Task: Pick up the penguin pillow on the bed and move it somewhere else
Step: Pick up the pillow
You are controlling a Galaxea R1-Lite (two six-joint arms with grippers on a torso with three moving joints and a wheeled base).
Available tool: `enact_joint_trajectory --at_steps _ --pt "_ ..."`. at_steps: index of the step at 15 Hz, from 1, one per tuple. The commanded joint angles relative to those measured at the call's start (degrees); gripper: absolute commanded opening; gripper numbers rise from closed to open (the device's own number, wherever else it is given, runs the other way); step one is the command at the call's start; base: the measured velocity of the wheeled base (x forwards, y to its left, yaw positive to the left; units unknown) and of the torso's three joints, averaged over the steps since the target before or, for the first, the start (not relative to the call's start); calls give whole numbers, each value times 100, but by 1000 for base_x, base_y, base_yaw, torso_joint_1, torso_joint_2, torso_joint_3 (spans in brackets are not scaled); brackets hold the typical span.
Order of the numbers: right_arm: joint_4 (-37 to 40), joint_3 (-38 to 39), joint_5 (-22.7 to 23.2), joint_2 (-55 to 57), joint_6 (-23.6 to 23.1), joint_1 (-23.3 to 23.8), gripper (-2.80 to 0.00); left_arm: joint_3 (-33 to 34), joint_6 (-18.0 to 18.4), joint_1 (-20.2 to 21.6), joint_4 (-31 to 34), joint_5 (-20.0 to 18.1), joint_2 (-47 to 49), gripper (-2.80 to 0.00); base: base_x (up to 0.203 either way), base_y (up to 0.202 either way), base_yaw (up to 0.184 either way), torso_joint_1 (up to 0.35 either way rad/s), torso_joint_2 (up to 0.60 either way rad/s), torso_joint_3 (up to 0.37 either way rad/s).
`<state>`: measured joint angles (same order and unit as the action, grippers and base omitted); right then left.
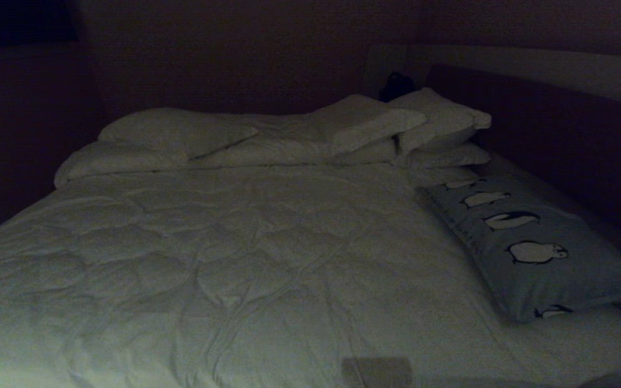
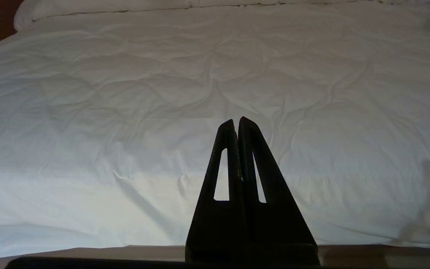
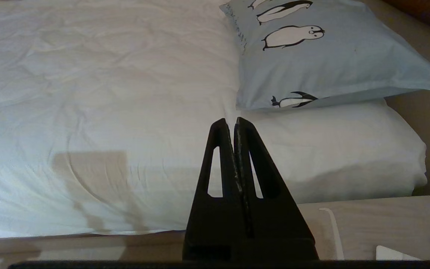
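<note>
Both end effectors — left (image 2: pixel 236 120), right (image 3: pixel 229 120) — pinched together; penguin pillow (image 1: pixel 526 242) lies lengthwise along the bed's (image 1: pixel 246 258) right edge.

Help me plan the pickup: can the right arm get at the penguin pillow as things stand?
Probably yes. The right gripper, shut, points toward the penguin pillow, with only bare duvet between them; nothing lies on the pillow. It must open first.

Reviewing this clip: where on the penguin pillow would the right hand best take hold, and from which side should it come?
Probably the near end of the penguin pillow, by its near left corner. That end lies closest to the shut right hand, puffs up above the white duvet, and faces the foot of the bed, so a low approach from there looks simplest. The hand must open first.
</note>
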<state>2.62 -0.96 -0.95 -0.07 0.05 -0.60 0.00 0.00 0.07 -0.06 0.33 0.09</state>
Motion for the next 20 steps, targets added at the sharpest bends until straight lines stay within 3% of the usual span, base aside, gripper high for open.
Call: enact_joint_trajectory --at_steps 1,20 --pt "2 0 -1 7 -5 -2 -280 0 0 1 -2 2 0 -280 0 0 0 0 0 0" --pt "2 0 -1 7 -5 -2 -280 0 0 1 -2 2 0 -280 0 0 0 0 0 0"
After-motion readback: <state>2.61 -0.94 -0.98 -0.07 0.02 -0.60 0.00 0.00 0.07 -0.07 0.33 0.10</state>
